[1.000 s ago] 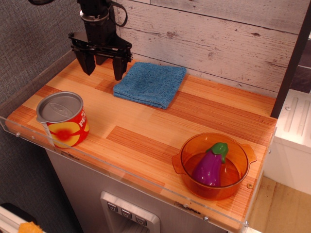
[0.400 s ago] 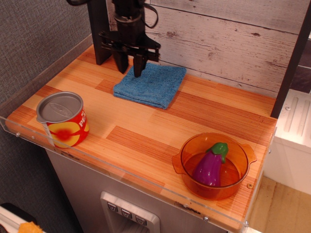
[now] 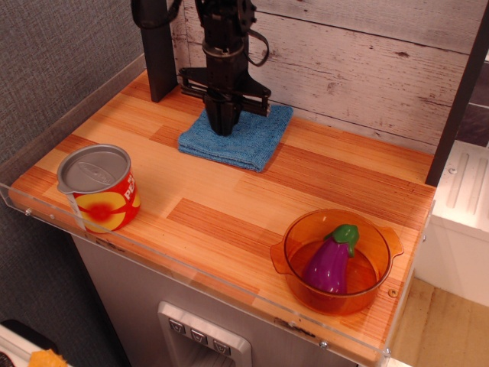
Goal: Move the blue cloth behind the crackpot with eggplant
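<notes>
Arm upright, gripper pointing straight down, fingers pinched together on the blue cloth.

Black arm w/ looped black cable; black claw, flat crossbar above two tapered fingers.

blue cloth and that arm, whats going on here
The gripper is down on the blue cloth at the back of the counter, its fingers close together as if pinching it. The cloth lies flat, not lifted. The orange pot with the eggplant sits at the front right, the can front left.
</notes>
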